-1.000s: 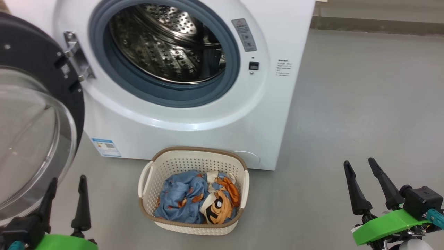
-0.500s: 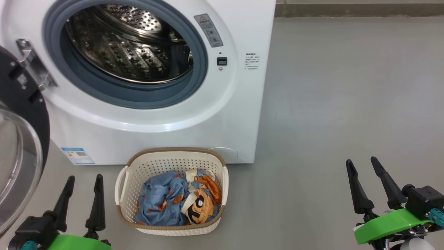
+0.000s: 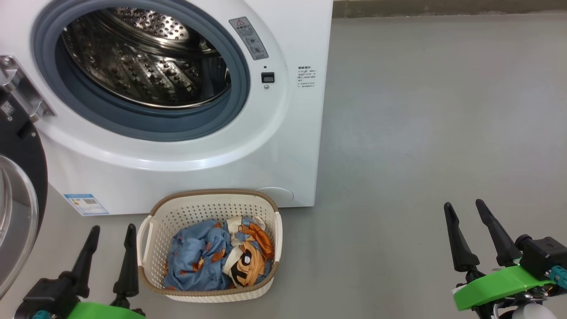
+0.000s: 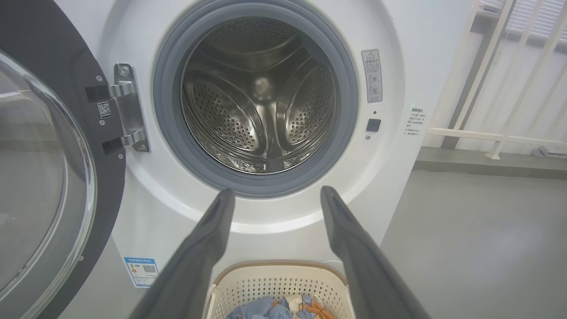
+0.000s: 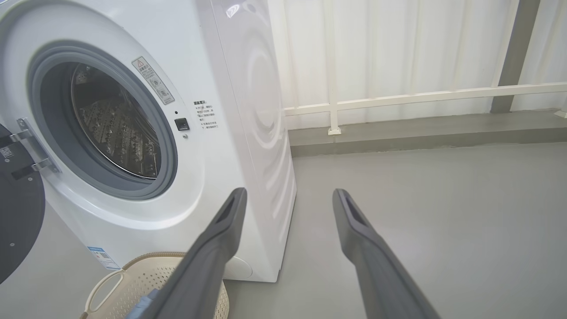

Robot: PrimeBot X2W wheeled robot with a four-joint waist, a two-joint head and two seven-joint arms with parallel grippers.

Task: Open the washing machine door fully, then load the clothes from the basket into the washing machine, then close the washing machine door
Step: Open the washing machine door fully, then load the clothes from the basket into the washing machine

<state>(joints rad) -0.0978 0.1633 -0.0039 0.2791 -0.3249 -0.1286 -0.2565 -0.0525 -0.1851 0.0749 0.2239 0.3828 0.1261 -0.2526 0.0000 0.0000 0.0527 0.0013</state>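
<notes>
Door's open, folks: the washing machine door (image 3: 24, 155) hangs swung wide on its steel hinge (image 3: 20, 91) at the left edge of the machine's front, black ring and bulging glass bowl turned out toward us. That leaves the mouth of the washing machine (image 3: 177, 177) bare, with the grey gasket (image 3: 146, 126) ringing the opening and the perforated steel drum (image 3: 146, 57) shining inside with nothing in it. Down on the grey floor (image 3: 421, 133), the basket (image 3: 212, 193) sits right at the foot of the machine's front, below the opening and toward its right corner; whether it touches the panel, I can't tell. Inside it are the clothes, both bunched up: the light blue garment (image 3: 192, 261) on the left and the cream and orange garment (image 3: 248, 261) on the right with its black cartoon face looking up. The blue label (image 3: 85, 204) sits low on the front, left of the basket. Now the hands: the left gripper (image 3: 113, 227) hovers just beside the basket's left handle, fingers spread apart with nothing between them, and its wrist view looks straight past them into the drum. The right gripper (image 3: 464, 204) waits well apart over open floor to the right of the machine, jaws parted and empty too, and its wrist view takes in the machine's side and a white railing (image 5: 421, 95) beyond.
</notes>
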